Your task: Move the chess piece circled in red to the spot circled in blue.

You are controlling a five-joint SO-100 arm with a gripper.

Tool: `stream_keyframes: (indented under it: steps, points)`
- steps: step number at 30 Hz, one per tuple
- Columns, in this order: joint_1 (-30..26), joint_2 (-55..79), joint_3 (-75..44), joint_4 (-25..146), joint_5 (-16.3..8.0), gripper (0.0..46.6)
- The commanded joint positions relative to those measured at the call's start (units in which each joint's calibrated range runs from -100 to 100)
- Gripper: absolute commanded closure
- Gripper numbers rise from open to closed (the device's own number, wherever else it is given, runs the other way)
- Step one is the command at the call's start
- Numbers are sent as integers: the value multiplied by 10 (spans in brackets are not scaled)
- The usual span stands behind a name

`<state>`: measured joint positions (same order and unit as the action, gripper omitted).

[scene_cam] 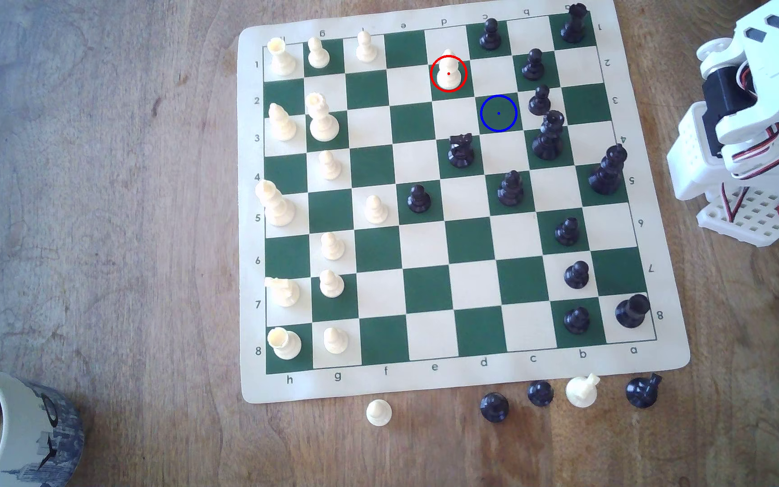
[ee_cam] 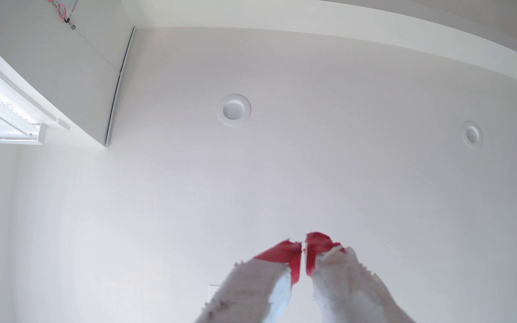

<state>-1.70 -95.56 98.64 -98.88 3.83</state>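
- Coffee mug (scene_cam: 13, 426) noted on the desk (scene_cam: 97, 187) at the exterior view's near-left corner, far across the board from the end effector; it is judged no factor in the reach.
- Cream ranks along the exterior view's left files sit well apart from the end effector and need not be crossed.
- Chess piece (scene_cam: 448, 70), cream with a pointed head, stands upright inside the red ring on a green square, well apart from the folded arm (scene_cam: 753, 117) at the exterior view's right.
- Spot (scene_cam: 498, 113), the blue-ringed green square, lies bare, one diagonal step from the piece and nearer the arm.
- Black pieces (scene_cam: 540, 100) crowd just beyond the spot on the arm's side; a black knight (scene_cam: 460, 150) stands near it too. An approach from above is judged safer than a low sweep over them.
- End effector (ee_cam: 303, 248) is seen in the wrist view pointed at the ceiling, red-tipped fingers (ee_cam: 285, 253) nearly touching, clenched on nothing.
- Step in hand is judged to be the reach: the fingers should be spread before descent, the piece gripped below its head, lifted clear, and set down centred in the ring.
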Motion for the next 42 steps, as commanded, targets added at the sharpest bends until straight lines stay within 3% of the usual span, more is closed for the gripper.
stream_keyframes:
  steps: [1,6,12,15,21,25,29,31,34,42]
  points:
    - [99,-3,13,28,0,464]
    - [125,-3,13,248,0,464]
    - [193,-3,-13,547,-2,464]
    - [196,-3,-57,691,-3,464]
    - [264,20,-182,960,-3,464]
    - [268,82,-234,1036,-5,464]
    - [257,116,-267,1064,-39,460]
    - [251,134,-295,1095,-39,459]
    - [246,175,-352,1158,-39,418]
    - [230,316,-521,1361,-38,444]
